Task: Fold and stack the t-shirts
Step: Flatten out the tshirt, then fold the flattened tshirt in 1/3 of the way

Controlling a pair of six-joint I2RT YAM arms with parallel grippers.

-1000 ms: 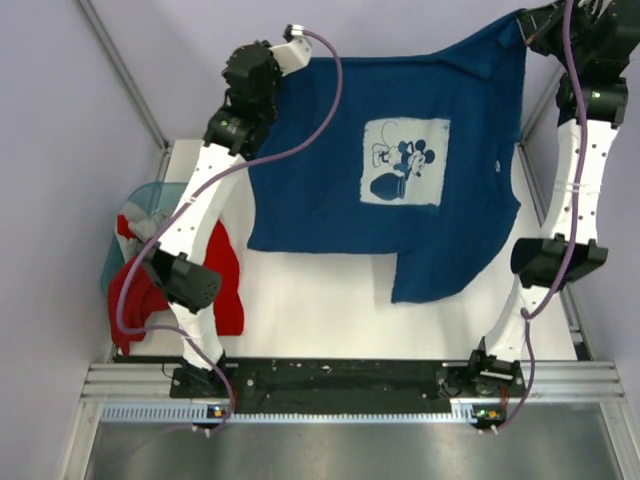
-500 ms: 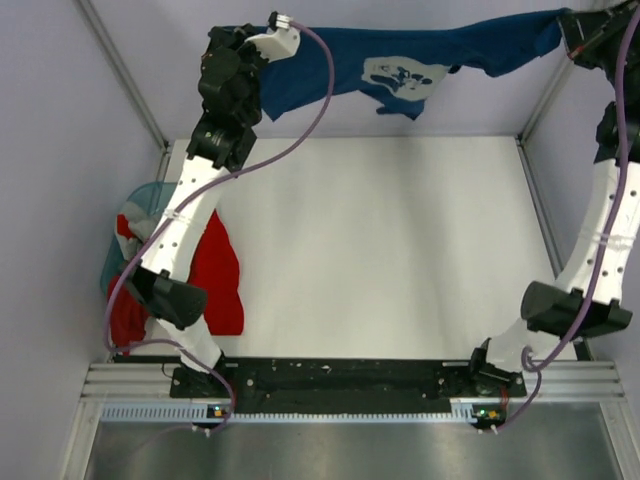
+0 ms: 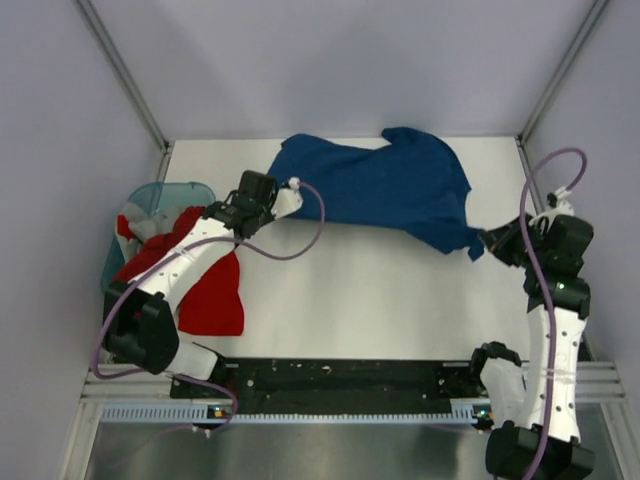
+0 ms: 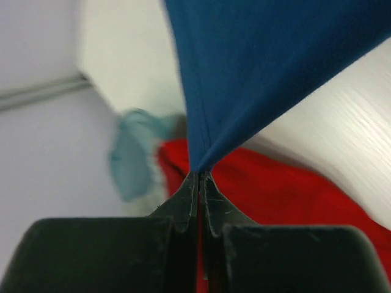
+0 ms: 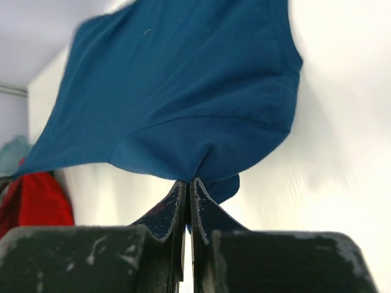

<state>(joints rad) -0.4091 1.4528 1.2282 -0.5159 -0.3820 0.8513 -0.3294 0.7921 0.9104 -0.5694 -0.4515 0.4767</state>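
Navy t-shirt point(image 3: 385, 185) — one edge tight in left tool point(image 4: 200, 174), another in right tool point(image 5: 188, 182).

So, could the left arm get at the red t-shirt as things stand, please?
Probably not yet: the left gripper is shut on the navy t-shirt. The red t-shirt lies exposed right beside that arm, though.

No writing, label, brand or number can be read anywhere, the navy t-shirt point(image 3: 380, 185) included.

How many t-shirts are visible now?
3: navy shirt mid-table, red shirt at the left edge, grey shirt in the basket; more may be hidden.
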